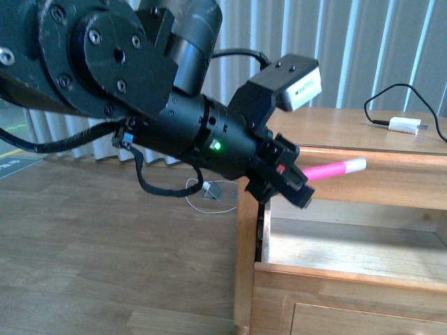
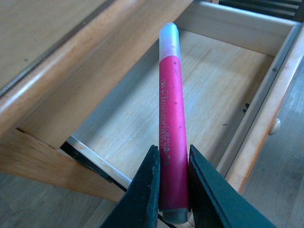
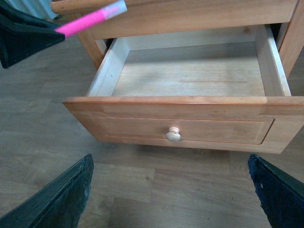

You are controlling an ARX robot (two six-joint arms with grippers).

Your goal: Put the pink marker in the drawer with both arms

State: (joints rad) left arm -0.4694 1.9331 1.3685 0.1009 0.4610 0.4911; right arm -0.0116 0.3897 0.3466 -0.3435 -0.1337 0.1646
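While the drawer (image 3: 175, 99) stands pulled open at centre frame in the right wrist view, the left jaws are closed on the pink marker (image 1: 334, 169), held centre right in the front view, raised near the drawer's left side. The right jaws gape wide, empty.

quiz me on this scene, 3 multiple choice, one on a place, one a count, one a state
1. Where is the pink marker? A. on the floor B. in the left gripper C. on the dresser top
2. The drawer front carries: A. one knob B. two knobs C. no knob
3. The right gripper is: A. shut on the knob B. shut on the marker C. open, holding nothing
Key: B, jaws clamp its barrel; A, a single round knob shows mid-panel; C, jaws wide apart, nothing between.
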